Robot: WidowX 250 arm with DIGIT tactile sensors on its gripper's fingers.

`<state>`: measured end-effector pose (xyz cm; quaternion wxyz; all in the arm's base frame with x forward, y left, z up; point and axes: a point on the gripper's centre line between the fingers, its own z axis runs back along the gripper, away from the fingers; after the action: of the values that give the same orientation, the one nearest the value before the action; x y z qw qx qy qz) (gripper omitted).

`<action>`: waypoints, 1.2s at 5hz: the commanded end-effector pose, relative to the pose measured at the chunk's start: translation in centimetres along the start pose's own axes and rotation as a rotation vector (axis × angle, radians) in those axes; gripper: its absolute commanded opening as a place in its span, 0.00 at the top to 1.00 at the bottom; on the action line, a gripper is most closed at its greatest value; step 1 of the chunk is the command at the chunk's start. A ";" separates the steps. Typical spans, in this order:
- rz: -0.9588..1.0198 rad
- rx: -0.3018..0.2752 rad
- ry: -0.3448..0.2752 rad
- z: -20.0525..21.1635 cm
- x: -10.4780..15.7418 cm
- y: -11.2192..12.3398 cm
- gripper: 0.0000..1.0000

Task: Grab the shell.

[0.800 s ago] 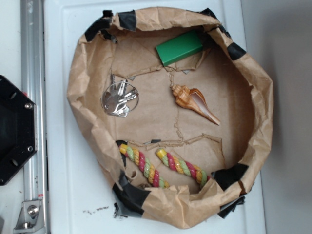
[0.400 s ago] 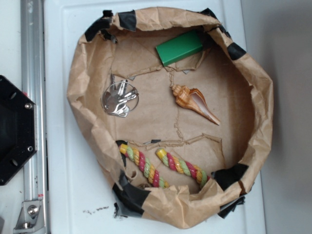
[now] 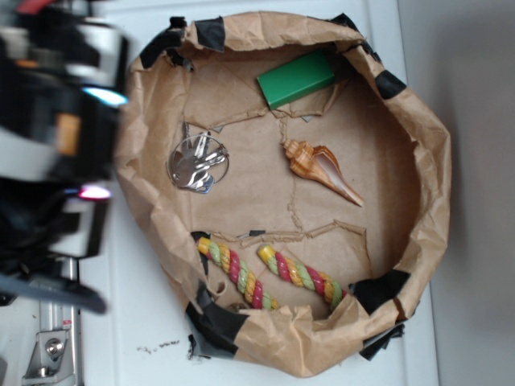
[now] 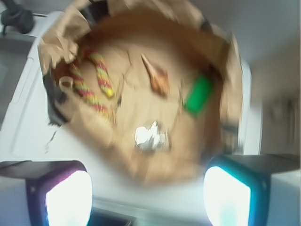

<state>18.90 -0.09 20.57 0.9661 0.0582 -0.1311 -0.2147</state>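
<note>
A paper-lined basin [image 3: 141,145] sits on a table [image 3: 105,322], seen from above. Inside it, a shell [image 3: 318,169] lies near the middle, slightly toward the right, its pointed tail angled toward the lower right. A block [image 3: 295,79] lies above the shell, close to the upper wall. A bunch of keys [image 3: 195,167] lies to the left of the shell, well apart from it. A rope [image 3: 269,277] curves along the lower wall, below both keys and shell. The robot arm [image 3: 56,153] stands at the left edge, outside the basin, beside its left wall.

In the wrist view, the gripper's two fingers [image 4: 63,195] sit at the bottom corners, spread wide, with the basin beyond them.
</note>
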 end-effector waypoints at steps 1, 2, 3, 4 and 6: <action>-0.059 -0.054 -0.051 -7.1 4.0 4.0 0.00; -0.072 -0.121 -0.044 -11.1 4.9 4.2 0.00; -0.108 -0.135 0.001 -14.7 4.7 4.1 0.00; -0.188 -0.109 -0.013 -17.5 5.1 3.7 0.00; -0.288 -0.102 0.083 -20.6 5.2 2.4 1.00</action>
<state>29.64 2.23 1.88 0.9361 0.0327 -0.0585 -0.3454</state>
